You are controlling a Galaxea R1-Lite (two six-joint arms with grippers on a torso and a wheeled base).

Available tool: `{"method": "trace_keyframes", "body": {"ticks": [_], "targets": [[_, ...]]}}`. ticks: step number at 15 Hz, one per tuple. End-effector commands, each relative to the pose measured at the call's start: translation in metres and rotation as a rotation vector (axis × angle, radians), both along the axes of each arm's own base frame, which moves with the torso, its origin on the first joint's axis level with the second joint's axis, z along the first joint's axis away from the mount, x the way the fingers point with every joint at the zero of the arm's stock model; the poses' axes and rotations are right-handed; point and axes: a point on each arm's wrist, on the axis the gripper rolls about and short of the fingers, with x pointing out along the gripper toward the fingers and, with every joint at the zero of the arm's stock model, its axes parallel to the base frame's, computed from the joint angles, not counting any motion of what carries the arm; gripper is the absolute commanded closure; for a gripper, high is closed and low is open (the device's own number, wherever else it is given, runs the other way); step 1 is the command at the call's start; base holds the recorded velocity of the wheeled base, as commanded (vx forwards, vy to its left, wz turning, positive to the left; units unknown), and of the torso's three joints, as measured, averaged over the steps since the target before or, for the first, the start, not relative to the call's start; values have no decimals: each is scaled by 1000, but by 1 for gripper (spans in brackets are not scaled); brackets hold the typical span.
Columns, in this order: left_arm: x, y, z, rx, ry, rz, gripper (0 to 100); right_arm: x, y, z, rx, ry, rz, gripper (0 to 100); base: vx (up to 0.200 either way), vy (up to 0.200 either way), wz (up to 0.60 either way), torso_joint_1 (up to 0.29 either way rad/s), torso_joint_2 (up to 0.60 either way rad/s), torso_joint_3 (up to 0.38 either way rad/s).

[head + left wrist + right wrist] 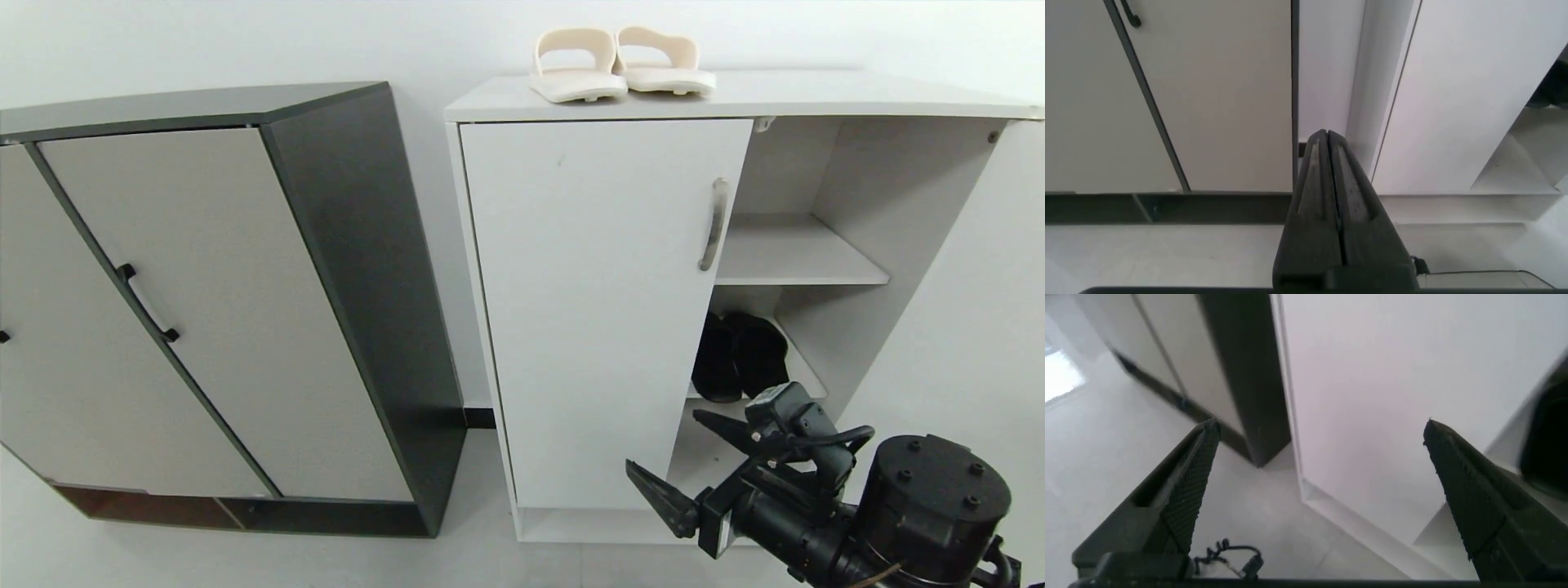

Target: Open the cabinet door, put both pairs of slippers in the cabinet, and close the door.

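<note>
Hovering low in front of the white cabinet (816,90), right tool (661,439) is spread wide with nothing between its fingers. It sits just outside the open right compartment, near the lower corner of the closed left door (596,327). The door handle (715,224) is on the edge next to the opening.

Black slippers (739,355) are inside on the lower shelf, side by side and partly hidden behind the closed door. The upper shelf (792,253) is above them. Cream slippers (624,65) are on the cabinet top, side by side, over the closed door.

Left tool (1327,143) is fully closed, fingers pressed together, gripping nothing. It points at the gap between the dark cabinet (351,269) and the white one, low over the floor (1167,245). Dark cabinet doors are closed.
</note>
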Motion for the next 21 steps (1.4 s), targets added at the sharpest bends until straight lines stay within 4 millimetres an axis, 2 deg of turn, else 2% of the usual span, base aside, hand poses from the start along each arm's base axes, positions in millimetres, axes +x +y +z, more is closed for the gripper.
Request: {"method": "trace_keyframes", "body": {"ticks": [1, 11, 21], "targets": [[0, 0, 0, 0, 1, 0, 100, 1, 0, -3, -7, 8, -2, 0, 0, 0, 0, 217, -76, -242], [0, 0, 0, 0, 1, 0, 100, 3, -1, -3, -4, 5, -10, 0, 0, 0, 0, 174, -517, -231], [0, 0, 0, -2, 1, 0, 100, 3, -1, -4, -8, 9, -10, 0, 0, 0, 0, 296, -499, -249]]}}
